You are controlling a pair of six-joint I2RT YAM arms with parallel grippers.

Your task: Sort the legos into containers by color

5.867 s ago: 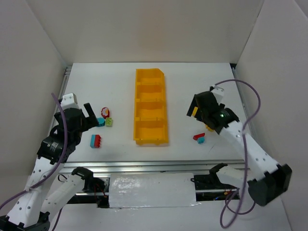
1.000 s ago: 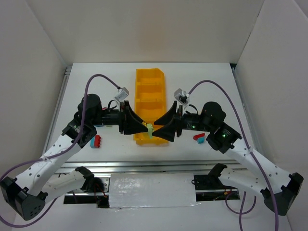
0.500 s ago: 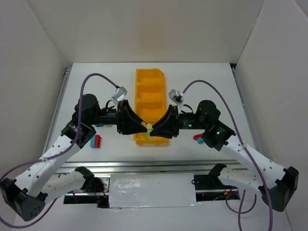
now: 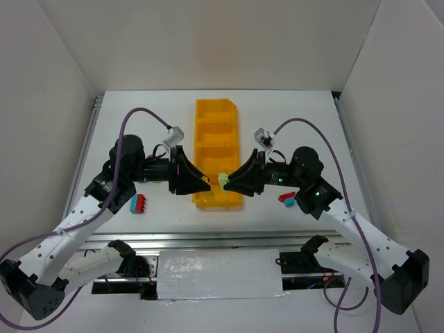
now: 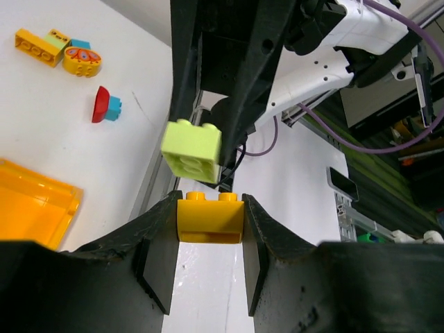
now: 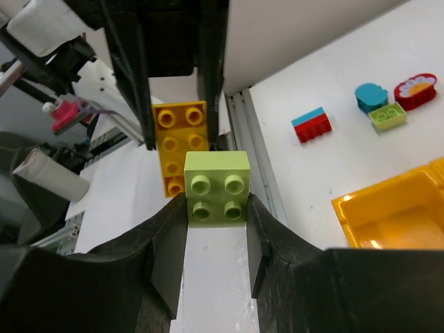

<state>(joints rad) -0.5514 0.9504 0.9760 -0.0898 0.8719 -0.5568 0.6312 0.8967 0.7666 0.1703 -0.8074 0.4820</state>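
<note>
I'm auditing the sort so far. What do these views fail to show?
- Bin, near compartment: top view, left gripper and right gripper partly cover it.
- Yellow brick: top view, left gripper's fingers hide it.
- Legos left of bin: top view, left arm mostly covers them.

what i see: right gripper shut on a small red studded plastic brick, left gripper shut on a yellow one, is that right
Not red: the right wrist view shows the right gripper shut on a light green studded plastic brick. The left gripper is shut on a yellow studded brick.
</note>
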